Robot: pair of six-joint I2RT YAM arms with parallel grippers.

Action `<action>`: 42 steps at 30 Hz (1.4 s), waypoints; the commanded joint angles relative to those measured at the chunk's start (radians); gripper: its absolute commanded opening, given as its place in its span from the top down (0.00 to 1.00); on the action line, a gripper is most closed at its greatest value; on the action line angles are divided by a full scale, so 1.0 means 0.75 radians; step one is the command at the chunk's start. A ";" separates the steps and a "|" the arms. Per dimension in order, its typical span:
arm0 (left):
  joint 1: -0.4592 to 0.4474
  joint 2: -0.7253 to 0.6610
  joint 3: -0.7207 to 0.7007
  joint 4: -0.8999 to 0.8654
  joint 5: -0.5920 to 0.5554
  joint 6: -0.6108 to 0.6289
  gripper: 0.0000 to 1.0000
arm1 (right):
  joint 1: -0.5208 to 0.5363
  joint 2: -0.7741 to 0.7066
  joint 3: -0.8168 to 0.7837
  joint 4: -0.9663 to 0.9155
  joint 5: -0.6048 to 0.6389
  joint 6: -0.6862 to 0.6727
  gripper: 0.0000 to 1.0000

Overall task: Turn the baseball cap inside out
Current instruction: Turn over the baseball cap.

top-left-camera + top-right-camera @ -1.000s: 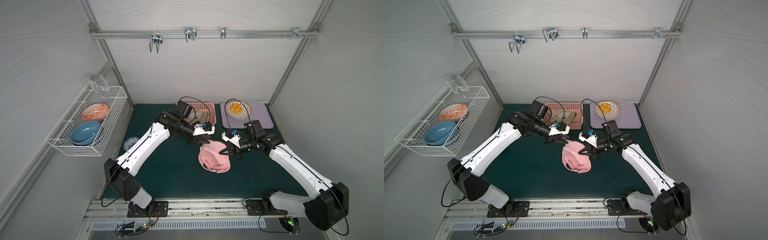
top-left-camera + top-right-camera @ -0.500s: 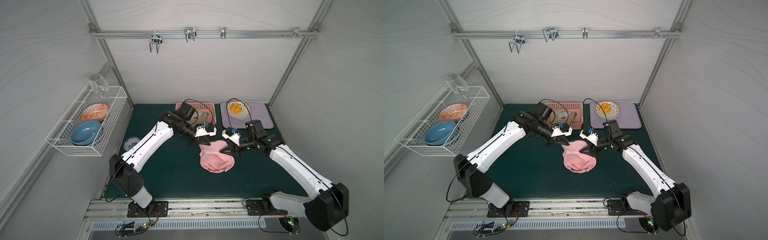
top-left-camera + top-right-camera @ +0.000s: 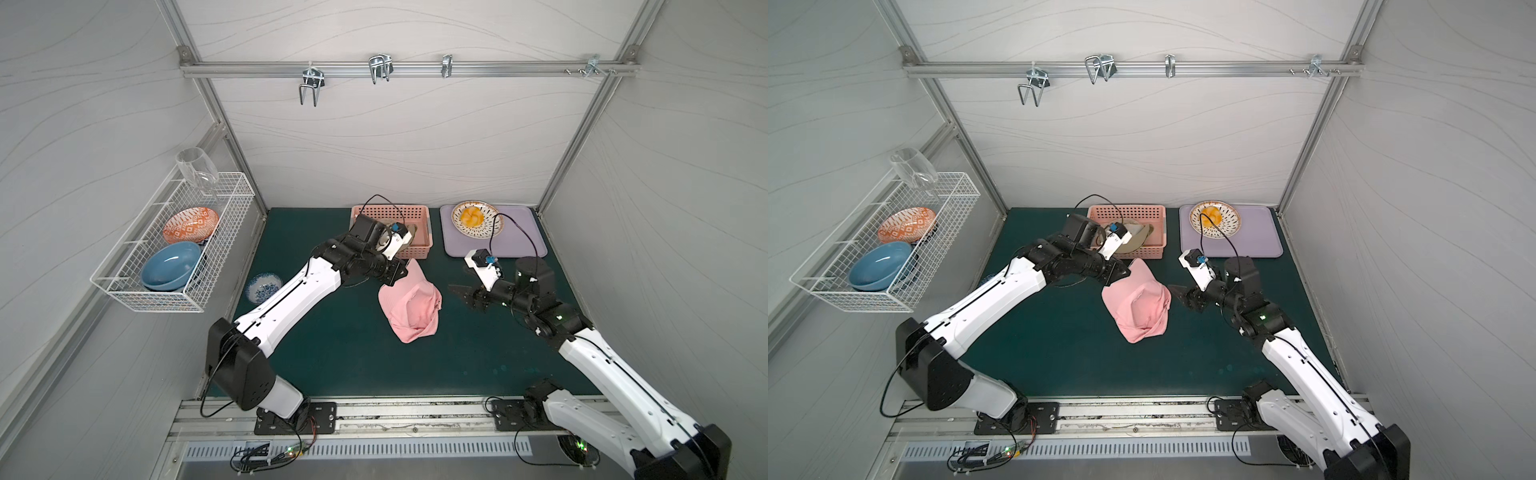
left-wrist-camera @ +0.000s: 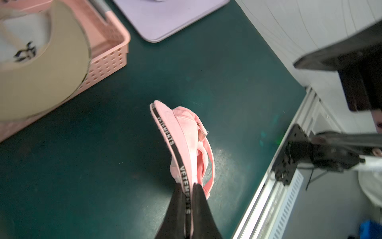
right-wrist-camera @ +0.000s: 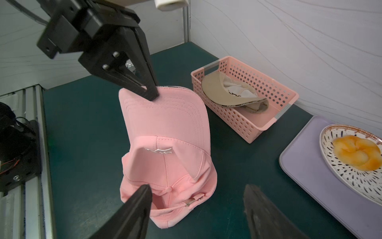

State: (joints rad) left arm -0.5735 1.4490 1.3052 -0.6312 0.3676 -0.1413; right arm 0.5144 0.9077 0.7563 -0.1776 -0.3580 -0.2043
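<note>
Both top views are showing the pink baseball cap (image 3: 409, 305) (image 3: 1138, 309) sitting near the middle of the green surface (image 3: 332, 357), just in front of the pink basket (image 3: 415, 212) that is standing at the back edge. The left pincer (image 3: 403, 273) is pressing together on the rim of the cap's bill and holding it raised, while the crown is resting on the surface. The right pincer (image 3: 459, 296) is hovering just beside the crown, toward the right edge, with its jaws spread and clear of the fabric. A purple tray (image 3: 519, 241) is lying in the back right corner, carrying a plate (image 3: 492, 228) with a bun (image 3: 473, 216), and a small patterned dish (image 3: 262, 286) is sitting near the left edge. In the left wrist view, the black fingers (image 4: 175, 209) are clamping the bill's edge on its black lettered band, the cap is hanging beyond them down to the surface, and a beige cap (image 4: 41, 72) is lying in the basket. In the right wrist view, the cap is standing with its bill upright, the left pincer is gripping its top rim, and the crown's button and back strap are facing the camera. The right pincer's two fingers are sitting wide apart before the lower crown, and it is unclear whether the one overlapping the cap is touching it.
</note>
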 commanded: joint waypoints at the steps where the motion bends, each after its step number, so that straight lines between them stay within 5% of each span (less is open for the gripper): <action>1: 0.005 -0.168 -0.177 0.334 -0.141 -0.420 1.00 | 0.086 0.071 -0.039 0.035 0.028 0.135 0.28; 10: -0.003 -0.327 -0.556 0.705 -0.211 -0.621 1.00 | 0.202 0.484 0.094 -0.008 0.067 0.473 0.38; 23: -0.004 -0.357 -0.741 0.816 -0.223 -0.611 1.00 | 0.269 0.908 0.239 -0.102 0.221 0.619 0.45; 42: -0.003 -0.338 -0.837 0.892 -0.205 -0.575 1.00 | 0.304 1.050 0.267 -0.131 0.545 0.687 0.40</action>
State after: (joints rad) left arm -0.5724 1.1828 0.6815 -0.0128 0.1997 -0.5957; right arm 0.7338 1.6787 0.9470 -0.2741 -0.0196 0.2913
